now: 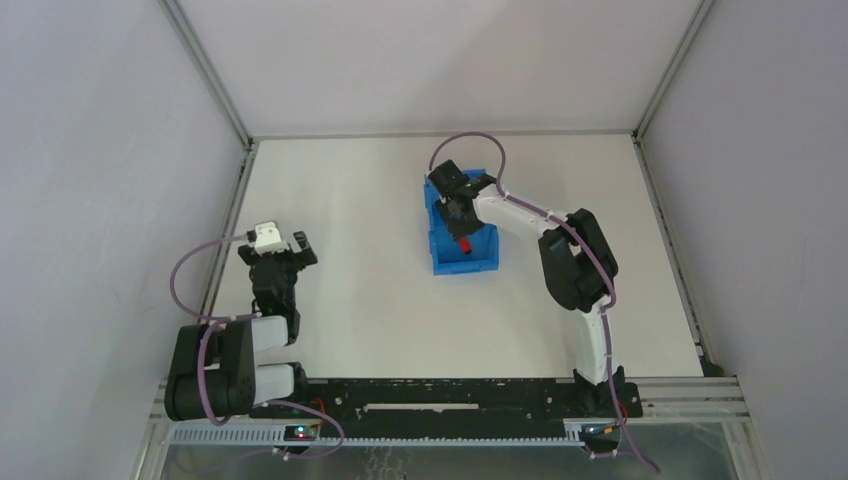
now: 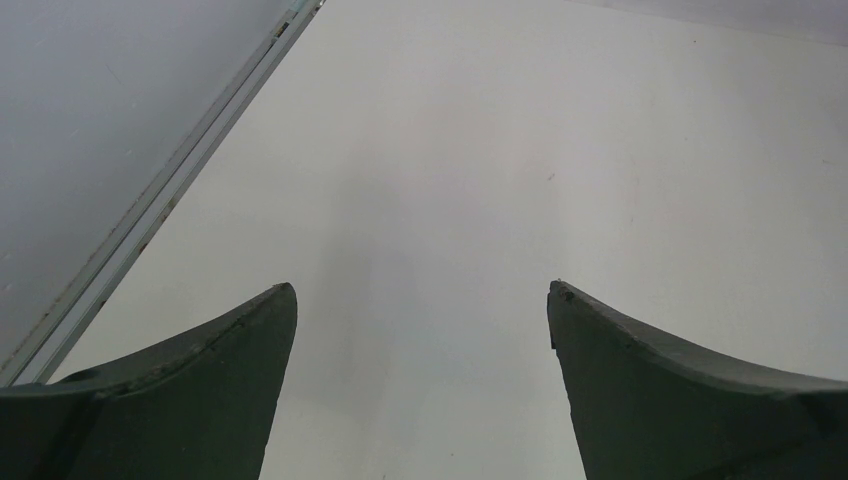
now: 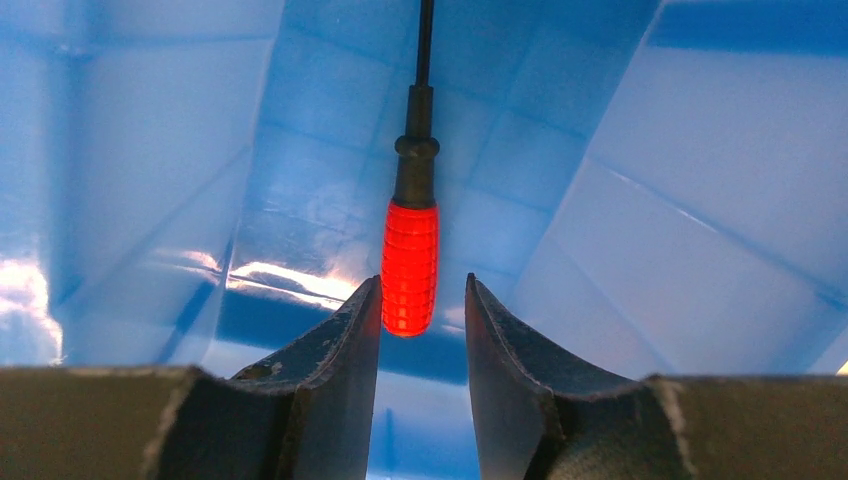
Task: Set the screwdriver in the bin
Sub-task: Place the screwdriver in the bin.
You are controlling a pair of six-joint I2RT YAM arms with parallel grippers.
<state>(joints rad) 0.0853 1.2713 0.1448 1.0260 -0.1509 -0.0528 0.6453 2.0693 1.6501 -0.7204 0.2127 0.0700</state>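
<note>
Evidently little remains: the screwdriver (image 3: pixel 415 180) lies inside the bin (image 3: pixel 650 250), its red handle (image 3: pixel 410 268) between the right fingers (image 3: pixel 340 330), which stand parted and seem to have let go. Only lifting that arm clear looks left. The left fingers (image 2: pixel 230 350) gape wide over the surface (image 2: pixel 450 150).

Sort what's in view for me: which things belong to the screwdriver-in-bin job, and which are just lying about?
Part of the job:
- screwdriver, red handle, lying inside the bin
- bin, blue
- right tool, down in the bin, its fingers either side of the handle with a gap on one side

Not part of it:
- left tool, open over the bare table, holding nothing
- no other loose items show
</note>
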